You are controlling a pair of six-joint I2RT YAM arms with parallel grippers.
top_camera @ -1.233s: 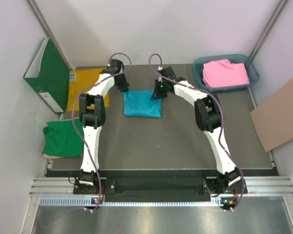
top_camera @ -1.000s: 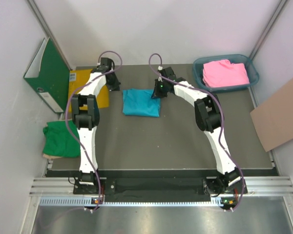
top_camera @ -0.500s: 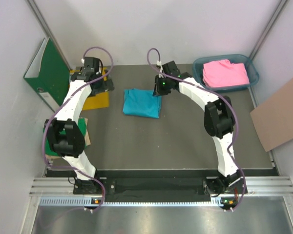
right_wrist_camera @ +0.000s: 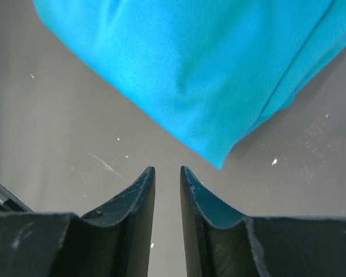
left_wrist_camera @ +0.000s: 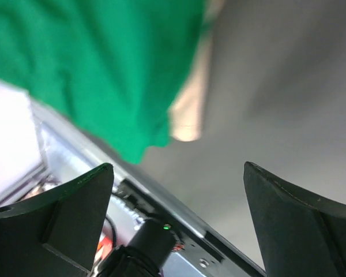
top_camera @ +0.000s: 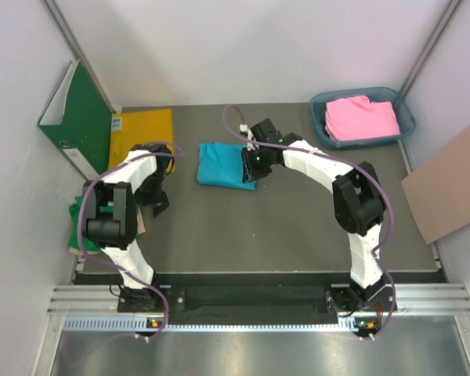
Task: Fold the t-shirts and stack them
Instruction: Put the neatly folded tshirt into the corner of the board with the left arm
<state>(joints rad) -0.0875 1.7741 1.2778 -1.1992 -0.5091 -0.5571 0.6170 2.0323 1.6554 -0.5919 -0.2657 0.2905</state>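
Left hand (top_camera: 158, 205) swung back near the green t-shirt (top_camera: 84, 227)

**Colours, thing by thing**

Plain, with no print, on the turquoise-blue t-shirt (top_camera: 222, 165). Equally plain on the bright green t-shirt (left_wrist_camera: 92, 63) and on the pink t-shirt (top_camera: 362, 117) in its teal-blue bin (top_camera: 316, 110). Dark grey with faint white specks for the table (top_camera: 258, 227). Yellow for the envelope (top_camera: 141, 129), deep green for the binder (top_camera: 78, 117), brown for the cardboard (top_camera: 446, 188). White with black joints on the arms (top_camera: 317, 164), purple on the cables (top_camera: 225, 119), black on the left tool (left_wrist_camera: 176, 170) and right tool (right_wrist_camera: 167, 170).
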